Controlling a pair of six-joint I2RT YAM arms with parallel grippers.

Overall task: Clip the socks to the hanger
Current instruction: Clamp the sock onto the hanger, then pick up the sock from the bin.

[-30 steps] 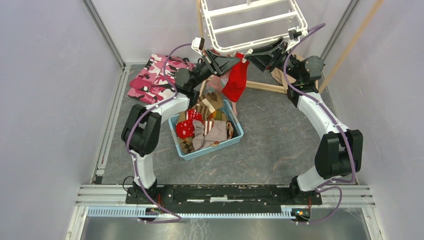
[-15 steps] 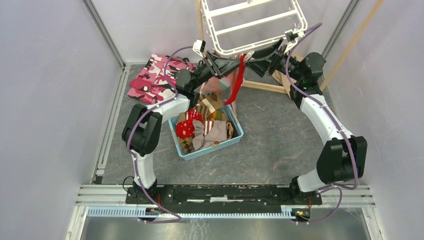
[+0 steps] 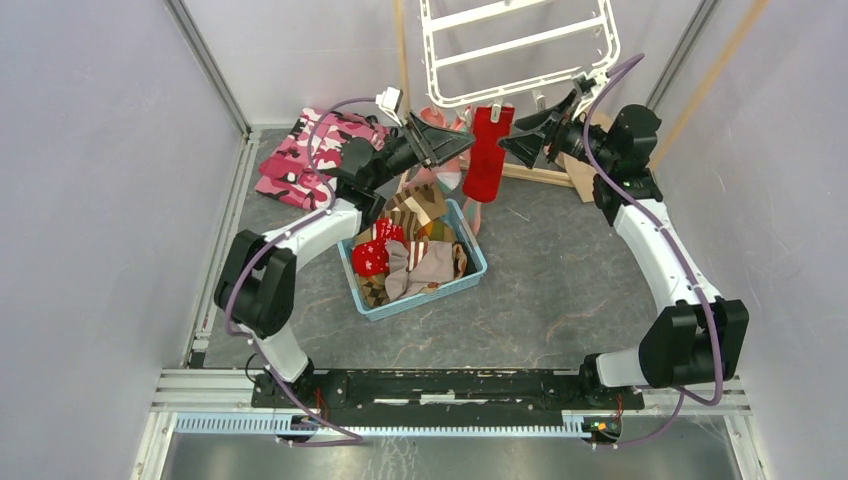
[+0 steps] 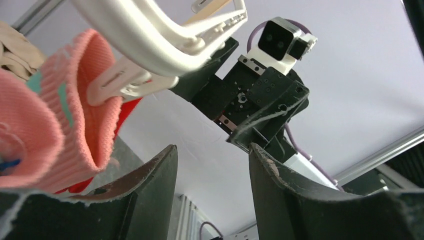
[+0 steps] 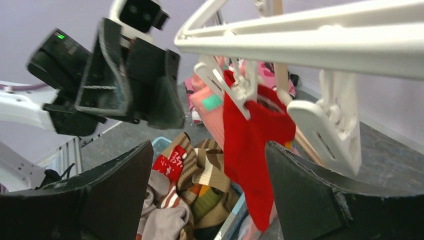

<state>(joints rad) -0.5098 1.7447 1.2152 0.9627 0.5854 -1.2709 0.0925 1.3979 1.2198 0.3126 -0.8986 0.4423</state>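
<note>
Socks are part-way onto the hanger (image 5: 325, 37), and both grippers are let go. The left gripper (image 4: 212, 150) has its fingers apart with nothing between them. It points across toward the red sock. The right gripper (image 5: 209, 145) is spread wide and also empty, facing the left one across a narrow gap.

Between the two grippers hangs a red sock (image 3: 488, 155), pinched at its top by a white clip peg (image 5: 240, 85) on the near edge of the hanger. It dangles freely, and neither gripper touches it. Just beside it, on the left arm's side, two salmon-pink socks are held at their cuffs by other pegs.

Below and nearer the arms, a blue basket (image 3: 425, 302) sits on the dark floor, holding a heap of socks (image 3: 410, 255) in red, brown and cream. A pink camouflage garment (image 3: 305, 160) lies further to the left.

Three socks appear to be clipped. The heap in the basket suggests that most of the work remains.
</note>
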